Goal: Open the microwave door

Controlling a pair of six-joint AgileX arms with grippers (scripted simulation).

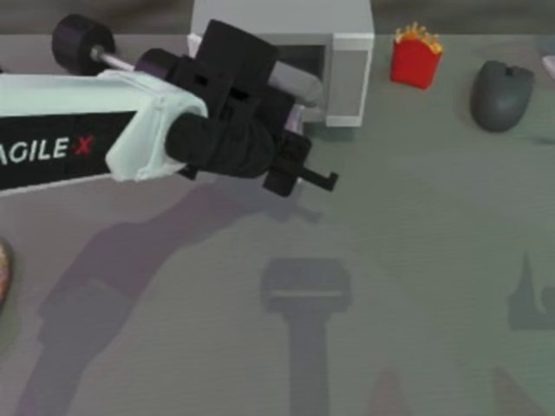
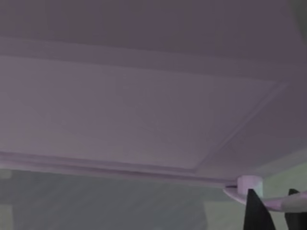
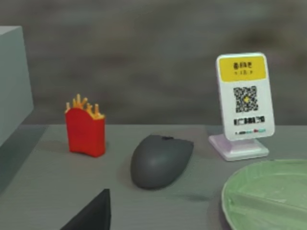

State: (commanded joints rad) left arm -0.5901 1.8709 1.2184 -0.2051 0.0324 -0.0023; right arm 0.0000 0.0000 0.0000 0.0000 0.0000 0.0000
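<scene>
The light grey microwave stands at the back middle of the table, its plain control strip facing front. My left arm reaches across its front and hides most of the microwave door. A dark gap shows beside the strip. In the left wrist view the microwave door fills the frame with its pale window. Its silvery handle bar runs between the dark fingertips. My left gripper is shut on that handle. My right gripper is parked outside the top view, and only a dark tip of it shows.
A red fries box and a dark mouse lie right of the microwave. A QR-code stand and a green plate are further right. A black dumbbell lies at the back left.
</scene>
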